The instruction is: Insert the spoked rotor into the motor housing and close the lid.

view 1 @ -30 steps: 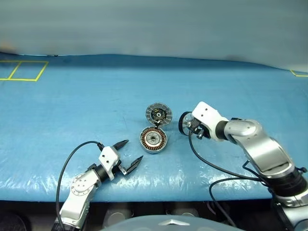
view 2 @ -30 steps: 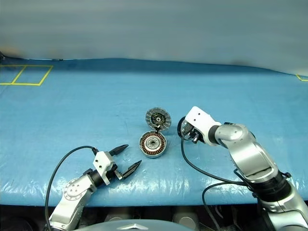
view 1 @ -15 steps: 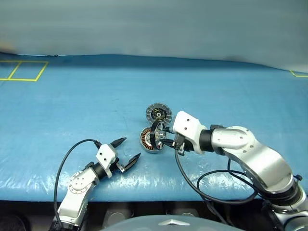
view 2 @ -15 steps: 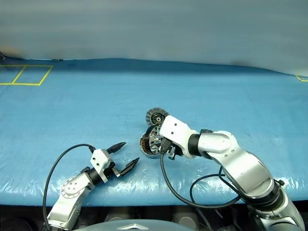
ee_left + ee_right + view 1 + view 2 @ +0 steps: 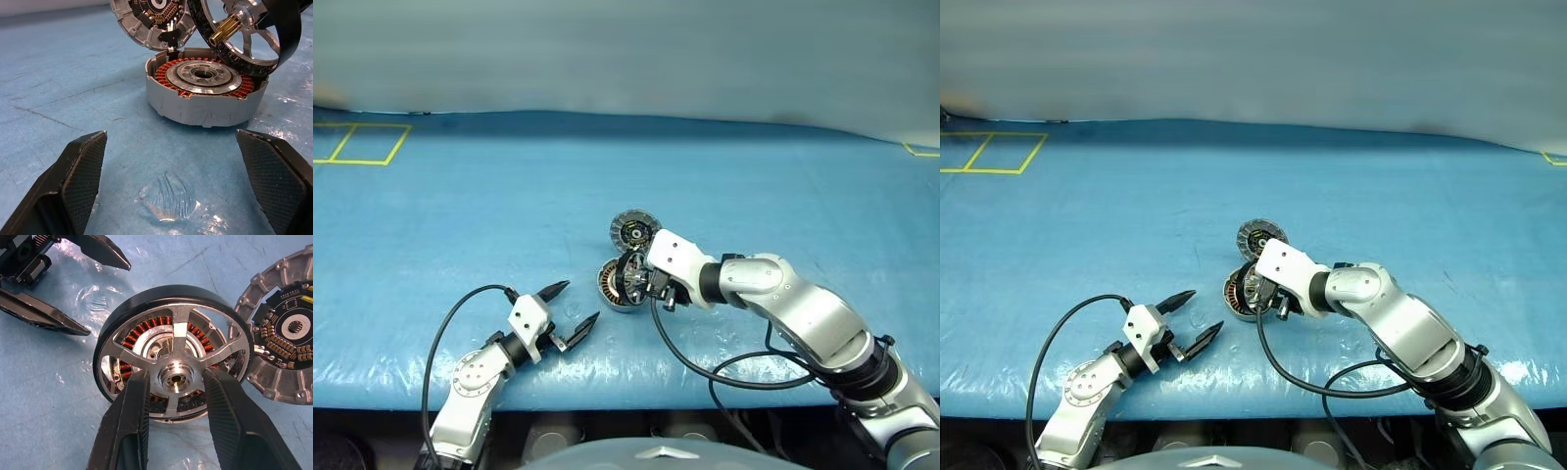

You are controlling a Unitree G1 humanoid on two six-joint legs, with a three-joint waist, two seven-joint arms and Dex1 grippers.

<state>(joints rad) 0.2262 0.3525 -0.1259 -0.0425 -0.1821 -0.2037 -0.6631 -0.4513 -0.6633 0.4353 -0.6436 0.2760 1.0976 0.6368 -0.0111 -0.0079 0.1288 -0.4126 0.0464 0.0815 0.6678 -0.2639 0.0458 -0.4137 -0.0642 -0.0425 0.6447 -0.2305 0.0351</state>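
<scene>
Right end effector (image 5: pixel 174 382) carried spoked rotor (image 5: pixel 173 351) over motor housing (image 5: pixel 207 95), clamping hub; rotor tilted, shaft toward housing.

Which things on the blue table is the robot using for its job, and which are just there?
For the job:
- spoked rotor, held by the right gripper
- motor housing
- lid

Just there:
- yellow floor-tape squares
- left gripper, open, idle

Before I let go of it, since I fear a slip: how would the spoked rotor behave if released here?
The spoked rotor is a rigid metal wheel, so it probably won't flex. The right pincer grips it only at the small hub, tilted above the motor housing, so it could pivot or slip. Its round dark rim would likely let it roll on the blue sheet.
</scene>
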